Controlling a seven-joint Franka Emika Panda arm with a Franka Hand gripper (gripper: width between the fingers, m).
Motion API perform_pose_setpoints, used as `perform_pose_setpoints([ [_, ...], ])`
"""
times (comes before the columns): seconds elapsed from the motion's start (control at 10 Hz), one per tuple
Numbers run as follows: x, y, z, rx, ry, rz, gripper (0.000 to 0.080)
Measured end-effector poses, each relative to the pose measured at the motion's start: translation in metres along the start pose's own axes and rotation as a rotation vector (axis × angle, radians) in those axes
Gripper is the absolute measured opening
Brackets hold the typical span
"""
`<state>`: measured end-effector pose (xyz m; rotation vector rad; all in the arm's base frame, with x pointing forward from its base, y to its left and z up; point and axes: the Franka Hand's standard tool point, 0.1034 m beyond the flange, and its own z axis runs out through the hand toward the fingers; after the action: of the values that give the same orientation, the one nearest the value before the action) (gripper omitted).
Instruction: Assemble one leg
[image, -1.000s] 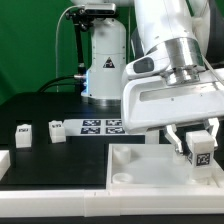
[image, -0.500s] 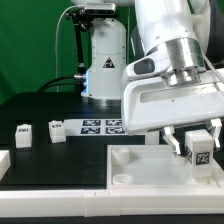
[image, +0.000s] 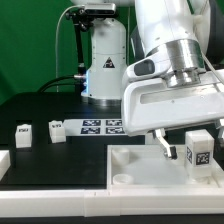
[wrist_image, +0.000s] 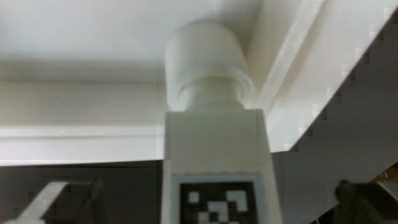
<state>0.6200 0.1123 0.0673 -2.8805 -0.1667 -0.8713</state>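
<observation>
Exterior view shows you the claw (image: 192, 150) open: one finger (image: 164, 147) hangs clearly apart from the leg (image: 198, 148), and the other finger is hidden at the border of the picture. The leg stands upright over the white panel (image: 130, 165), near the edge of the tabletop (image: 40, 112) on the exterior view's right, with its tag facing the camera. In the wrist view you see both fingers beside the leg with a gap on each side, and its round end points into a corner of the panel. Whether it sits in a socket, you cannot tell. A small tagged block (image: 22, 133) and a second block (image: 57, 131) lie toward the edge on the exterior view's left, with the marker board (image: 100, 126) beside them.
</observation>
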Motion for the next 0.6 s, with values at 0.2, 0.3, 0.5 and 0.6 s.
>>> perform_pose_setpoints([
  [0.2, -0.0001, 0.0, 0.0001, 0.0, 0.0, 0.0, 0.0649],
  [0.3, -0.0002, 0.0, 0.0001, 0.0, 0.0, 0.0, 0.0649],
  [0.5, -0.0033, -0.002, 0.0014, 0.011, -0.05, 0.0, 0.0649],
  [0.6, 0.0021, 0.0015, -0.0014, 0.009, -0.061, 0.004, 0.0649],
])
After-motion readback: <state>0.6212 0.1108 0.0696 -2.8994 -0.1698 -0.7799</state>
